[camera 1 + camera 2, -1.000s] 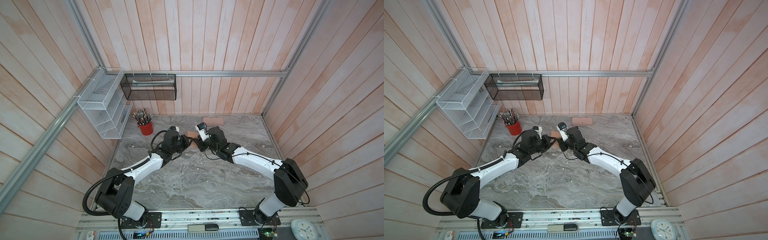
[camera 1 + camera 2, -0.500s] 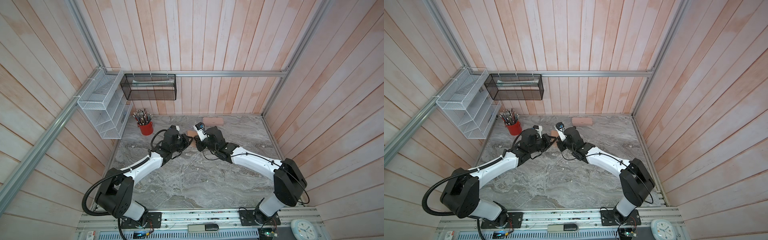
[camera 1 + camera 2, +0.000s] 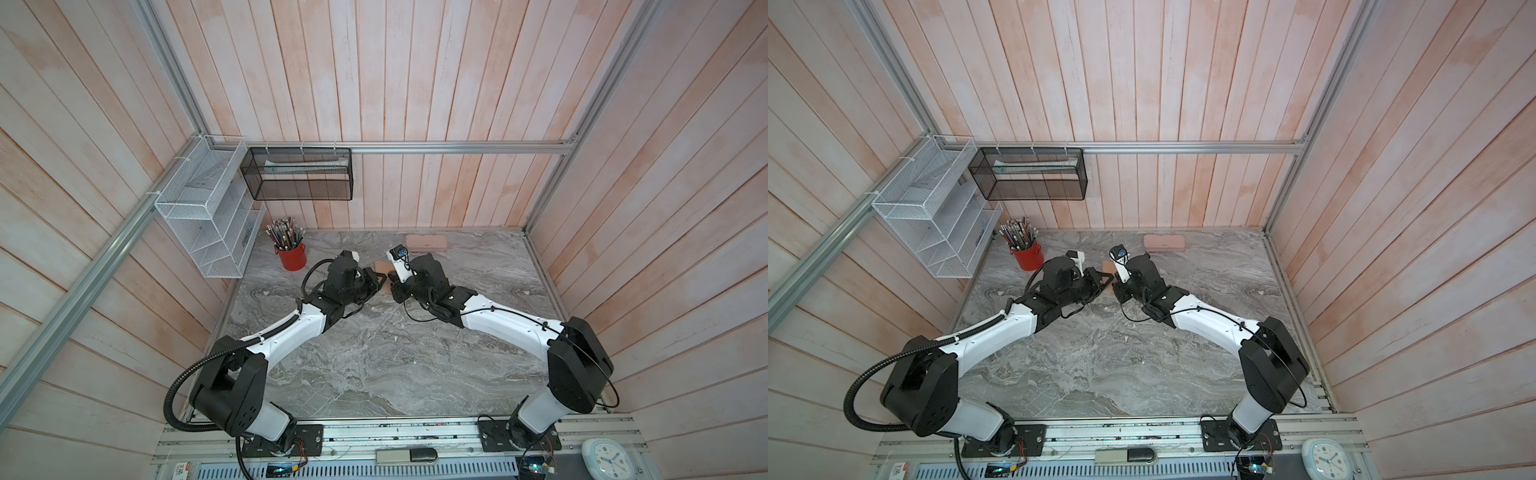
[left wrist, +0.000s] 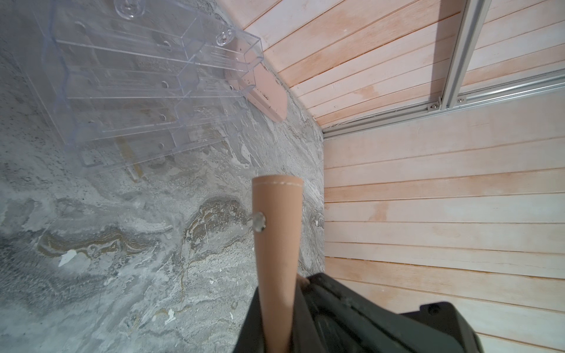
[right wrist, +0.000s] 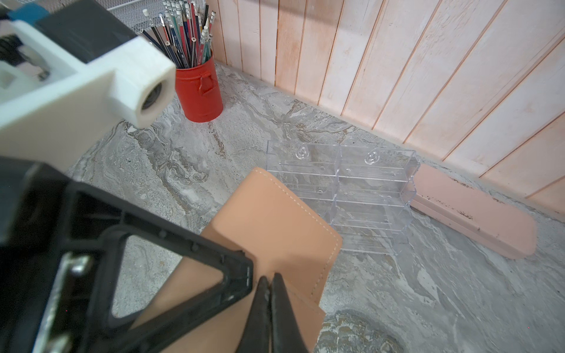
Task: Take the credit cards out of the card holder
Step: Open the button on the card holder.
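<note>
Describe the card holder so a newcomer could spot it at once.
In the air above the marble table, look near the back, some way right of the red pencil cup. The card holder is the small folder between the left gripper and the right gripper. It is tan-pink leather with pale stitching and a metal snap, unlike the longer pale pink case by the wall and the clear rack.

Both arms stretch inward, wrists raised — left pincer (image 3: 378, 284) clamped, right pincer (image 5: 270, 282) pressed closed.

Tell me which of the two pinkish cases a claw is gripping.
The tan stitched leather card holder, clamped in the left claw; the longer pale pink case lies free by the back wall.
</note>
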Available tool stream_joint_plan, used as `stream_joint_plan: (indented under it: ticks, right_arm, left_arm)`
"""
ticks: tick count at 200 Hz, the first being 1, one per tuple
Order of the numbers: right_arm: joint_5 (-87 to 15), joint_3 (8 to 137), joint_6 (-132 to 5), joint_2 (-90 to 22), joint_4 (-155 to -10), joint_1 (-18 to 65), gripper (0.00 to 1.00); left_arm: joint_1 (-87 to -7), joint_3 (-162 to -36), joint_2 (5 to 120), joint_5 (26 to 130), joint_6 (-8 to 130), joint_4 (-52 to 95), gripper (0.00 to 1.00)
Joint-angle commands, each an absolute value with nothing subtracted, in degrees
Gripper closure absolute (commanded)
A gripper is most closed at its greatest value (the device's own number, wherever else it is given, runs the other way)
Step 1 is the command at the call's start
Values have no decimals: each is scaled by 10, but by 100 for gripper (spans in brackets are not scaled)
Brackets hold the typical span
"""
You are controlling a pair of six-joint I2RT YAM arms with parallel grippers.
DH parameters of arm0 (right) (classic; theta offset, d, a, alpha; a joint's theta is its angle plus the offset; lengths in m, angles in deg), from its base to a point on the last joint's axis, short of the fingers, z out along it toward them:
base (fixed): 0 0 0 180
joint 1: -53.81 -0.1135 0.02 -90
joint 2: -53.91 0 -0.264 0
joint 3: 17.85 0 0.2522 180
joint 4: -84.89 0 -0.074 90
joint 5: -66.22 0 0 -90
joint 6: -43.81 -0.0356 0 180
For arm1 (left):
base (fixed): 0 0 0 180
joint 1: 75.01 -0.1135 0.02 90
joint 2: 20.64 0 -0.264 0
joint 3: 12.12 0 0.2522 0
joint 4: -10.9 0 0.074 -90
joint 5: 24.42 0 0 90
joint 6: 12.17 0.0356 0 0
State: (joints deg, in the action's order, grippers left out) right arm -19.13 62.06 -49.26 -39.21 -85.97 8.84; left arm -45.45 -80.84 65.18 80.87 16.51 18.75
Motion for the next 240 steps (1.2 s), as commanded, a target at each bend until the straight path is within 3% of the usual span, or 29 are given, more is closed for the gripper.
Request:
stream_joint_plan:
  ticks: [1,192,240]
  right_arm:
    - [-132,614,-501,-407,-813,107,100]
    - [-226,555,-577,-331,-851,174,100]
    - [-271,539,-615,-318,-869,198,99]
  left_arm:
    - [-446,-837,617,842,168,148,100]
    - [-478,-792,613,829,172,141,100]
    - [-505,-767,614,902,204,61,100]
